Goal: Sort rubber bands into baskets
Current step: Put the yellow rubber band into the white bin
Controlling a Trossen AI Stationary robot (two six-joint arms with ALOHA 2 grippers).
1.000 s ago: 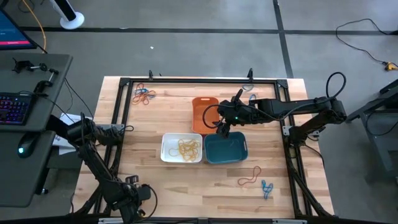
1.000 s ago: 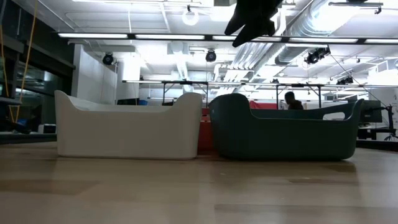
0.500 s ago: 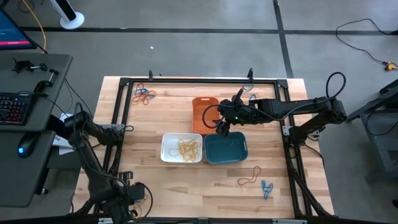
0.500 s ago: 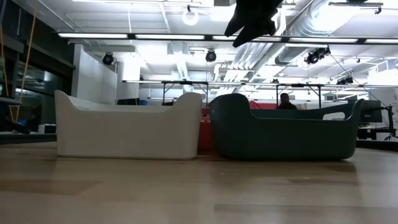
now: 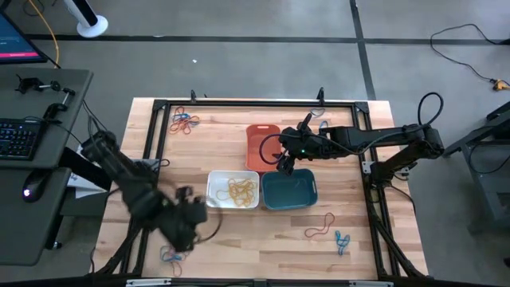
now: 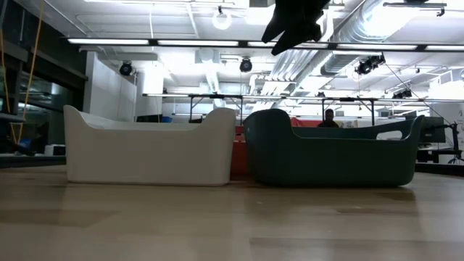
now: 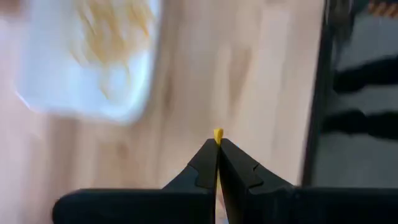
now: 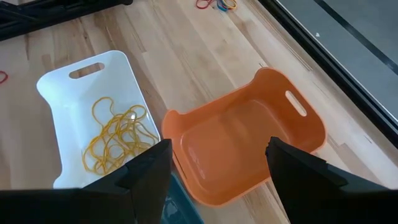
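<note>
Both left gripper (image 7: 217,144) fingers are pressed together on a yellow rubber band (image 7: 217,134) at their tips.

Left arm (image 5: 151,203) smeared by motion blur in the high view; left claw (image 5: 185,227) indistinct there. Left wrist view blurred throughout: white basket (image 7: 87,59) and its yellow rubber bands (image 7: 115,28) only soft shapes, cut off by the picture's edge. Tiny yellow bit at the closed fingertips (image 7: 217,144); too small to identify for certain. Low view: orange basket (image 6: 238,163) almost wholly hidden between the white and teal basket (image 6: 333,156); basket contents hidden behind walls. Right claw (image 6: 293,22) cut off by the frame's top edge. Right wrist view: teal basket only a sliver behind the fingers (image 8: 146,171).
</note>
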